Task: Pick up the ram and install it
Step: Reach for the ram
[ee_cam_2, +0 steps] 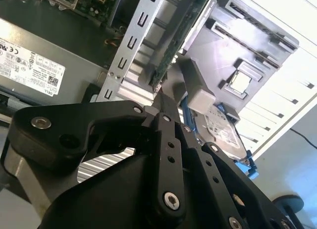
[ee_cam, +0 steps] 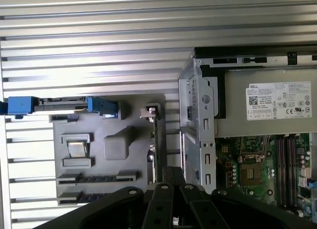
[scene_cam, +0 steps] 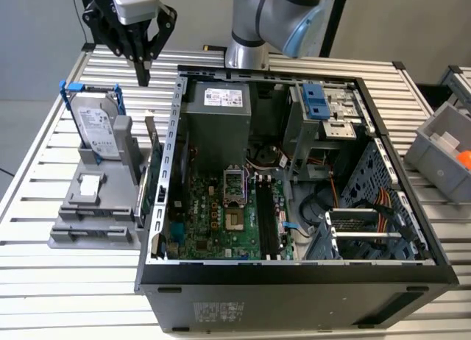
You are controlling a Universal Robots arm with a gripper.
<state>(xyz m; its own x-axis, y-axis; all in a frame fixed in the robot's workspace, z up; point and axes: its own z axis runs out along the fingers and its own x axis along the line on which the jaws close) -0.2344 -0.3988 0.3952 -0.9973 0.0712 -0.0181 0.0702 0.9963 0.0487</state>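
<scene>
Hard drive (scene_cam: 96,125) upright beside open case (scene_cam: 294,290)

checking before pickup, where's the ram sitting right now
The ram stands on edge in the gray holder at the exterior view's left, in front of the hard drive.

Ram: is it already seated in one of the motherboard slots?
No: in the first wrist view the ram stands on edge in the gray holder, outside the case.

Ram (ee_cam: 157,140) partly behind the fingers (ee_cam: 171,175); arm (scene_cam: 272,16) at the exterior view's top edge.
</scene>
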